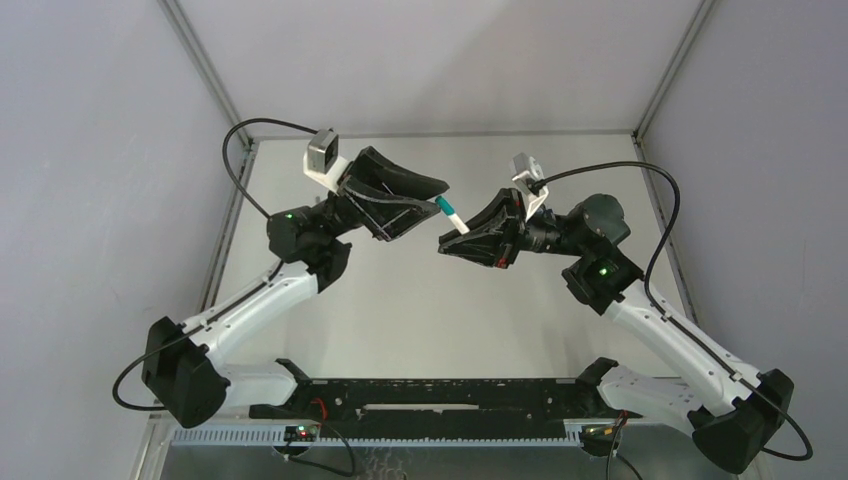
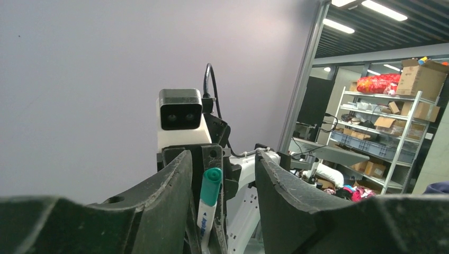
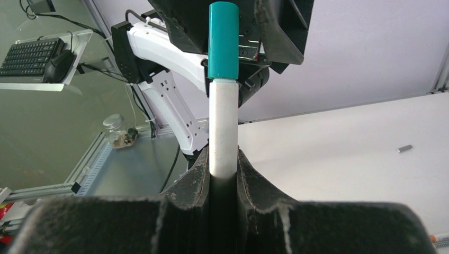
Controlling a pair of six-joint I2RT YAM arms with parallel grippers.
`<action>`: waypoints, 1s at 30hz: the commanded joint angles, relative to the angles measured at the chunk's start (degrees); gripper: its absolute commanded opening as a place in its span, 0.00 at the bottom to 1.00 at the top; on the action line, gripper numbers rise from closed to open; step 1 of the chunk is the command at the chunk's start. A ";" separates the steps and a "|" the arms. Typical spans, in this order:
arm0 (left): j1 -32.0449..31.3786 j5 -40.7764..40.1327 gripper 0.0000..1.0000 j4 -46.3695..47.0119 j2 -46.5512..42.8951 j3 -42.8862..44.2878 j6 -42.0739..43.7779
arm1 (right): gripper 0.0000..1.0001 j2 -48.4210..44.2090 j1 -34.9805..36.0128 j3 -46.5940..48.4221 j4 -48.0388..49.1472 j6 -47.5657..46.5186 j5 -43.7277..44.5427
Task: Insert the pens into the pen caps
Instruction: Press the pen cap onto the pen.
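Right gripper (image 3: 222, 161) clenches a white-barrelled pen (image 3: 222, 127) wearing a teal plastic cap (image 3: 223, 39), held between the spread-open left gripper (image 2: 222, 156); a grey stub (image 3: 405, 148) lies apart on the white table (image 3: 344, 159).

Smooth white link shells along the left arm (image 1: 250, 300) and right arm (image 1: 665, 325), jointed in bulky matte-black housings with small green indicator lights (image 1: 603, 268). Black, wedge-shaped, rough-edged fingers (image 2: 159, 196). Boxy grey-and-white wrist cameras (image 1: 322, 155), trailing thin looping black cables (image 1: 226, 155).
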 commanded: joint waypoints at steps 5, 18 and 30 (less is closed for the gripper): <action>-0.79 -0.79 0.48 1.89 0.77 3.85 -0.70 | 0.00 0.28 0.50 -0.13 0.51 -0.66 2.18; -1.32 -0.73 0.14 0.74 2.19 4.63 -0.83 | 0.00 0.55 0.51 -0.01 0.84 -0.41 2.61; -6.33 -10.29 0.00 -18.02 -3.13 0.36 14.75 | 0.00 3.06 -0.78 5.25 -2.02 -4.31 6.45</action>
